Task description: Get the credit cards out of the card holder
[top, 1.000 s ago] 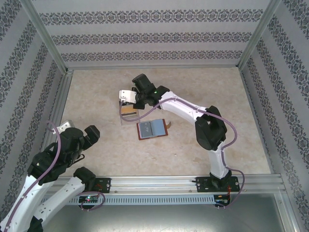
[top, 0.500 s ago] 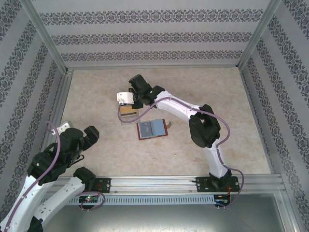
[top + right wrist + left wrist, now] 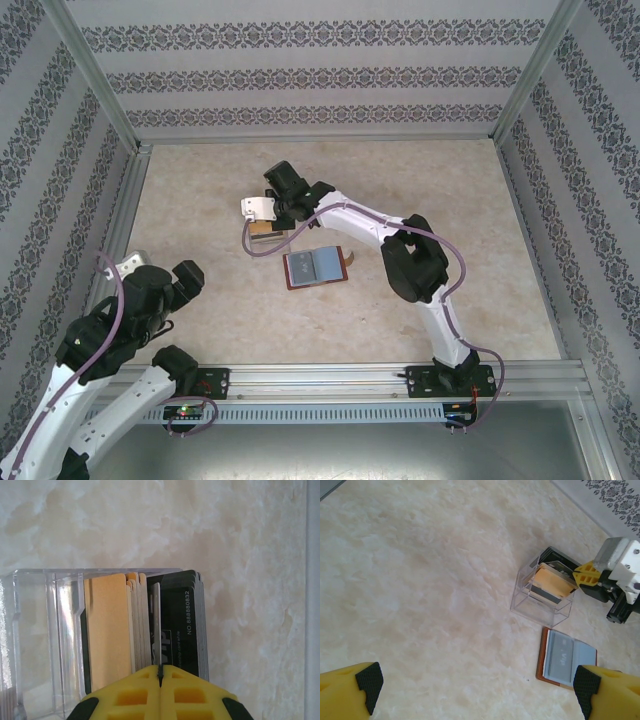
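The card holder (image 3: 317,267) lies spread open mid-table, brown with a bluish inside; a light blue-grey credit card (image 3: 562,655) rests flat on it. My right gripper (image 3: 160,672) is shut on another credit card (image 3: 155,625), seen edge-on as a thin grey strip. That card stands in the clear box (image 3: 50,630), between the orange stack and the black stack. From above, the right gripper (image 3: 260,213) hangs over the box (image 3: 265,240), left of and beyond the card holder. My left gripper (image 3: 477,692) is open and holds nothing, well short of the card holder (image 3: 567,656).
The clear box (image 3: 540,597) holds several orange and black cards on edge. Aluminium frame posts and patterned walls close in the table on three sides. The left arm (image 3: 130,310) sits folded at the near left.
My right gripper has shifted a little left and toward the near side over the clear box, still shut on the card. The left arm and the card holder have not moved.
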